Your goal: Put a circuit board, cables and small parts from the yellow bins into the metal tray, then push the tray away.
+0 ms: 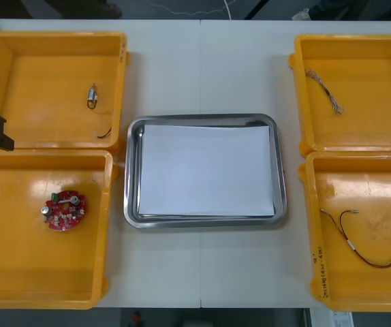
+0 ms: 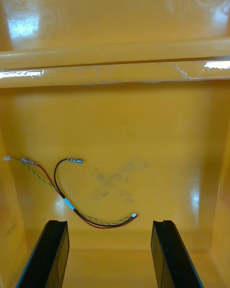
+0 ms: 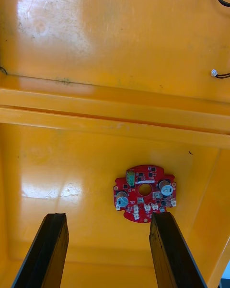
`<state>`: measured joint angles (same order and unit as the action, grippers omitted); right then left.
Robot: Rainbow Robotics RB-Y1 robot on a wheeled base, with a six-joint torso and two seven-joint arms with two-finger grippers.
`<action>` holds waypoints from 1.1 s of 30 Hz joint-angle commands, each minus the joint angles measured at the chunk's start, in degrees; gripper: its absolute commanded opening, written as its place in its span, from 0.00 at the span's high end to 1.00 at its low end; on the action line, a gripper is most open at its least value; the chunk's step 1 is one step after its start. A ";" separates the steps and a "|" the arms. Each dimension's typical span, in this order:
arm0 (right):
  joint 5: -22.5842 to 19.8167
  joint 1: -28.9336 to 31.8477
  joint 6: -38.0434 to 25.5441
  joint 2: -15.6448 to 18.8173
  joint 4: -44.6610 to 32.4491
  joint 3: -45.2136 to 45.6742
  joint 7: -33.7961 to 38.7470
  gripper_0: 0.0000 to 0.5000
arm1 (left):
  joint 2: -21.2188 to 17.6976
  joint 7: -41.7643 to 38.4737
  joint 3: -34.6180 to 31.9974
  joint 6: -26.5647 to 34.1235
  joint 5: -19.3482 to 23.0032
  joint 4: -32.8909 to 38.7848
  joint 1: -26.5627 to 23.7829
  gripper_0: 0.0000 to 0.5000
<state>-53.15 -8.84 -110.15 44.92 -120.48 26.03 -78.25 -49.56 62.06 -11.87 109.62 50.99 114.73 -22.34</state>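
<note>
Left jaws are seen released, circuit board (image 3: pixel 143 202) lying just beyond one; right jaws are released, red and yellow cable (image 2: pixel 68 203) lying beyond them.

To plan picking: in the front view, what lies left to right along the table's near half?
The circuit board in the near left bin → the metal tray → the red and yellow cable in the near right bin.

Looks like an electronics lab bench; light table (image 1: pixel 202 68) with a metal tray (image 1: pixel 131 170) mid-table; yellow bins (image 1: pixel 52 35) either side of the tray, parts sorted per bin: circuit board (image 1: pixel 64 210), cables (image 1: pixel 350 242), small metal part (image 1: pixel 92 96); kitting-station layout
</note>
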 commanded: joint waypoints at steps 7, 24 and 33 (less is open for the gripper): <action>-0.20 -1.27 0.15 2.19 -0.37 0.95 -1.73 0.00 | 0.42 4.65 -1.67 0.38 -0.45 1.46 0.89 0.00; -0.20 -1.27 0.15 2.19 -0.37 0.95 -1.73 0.00 | 0.42 4.65 -1.67 0.38 -0.45 1.46 0.89 0.00; -0.20 -1.27 0.15 2.19 -0.37 0.95 -1.73 0.00 | 0.42 4.65 -1.67 0.38 -0.45 1.46 0.89 0.00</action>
<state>-53.15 -8.84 -110.15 44.92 -120.48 26.03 -78.25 -49.56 62.06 -11.87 109.62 50.99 114.73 -22.34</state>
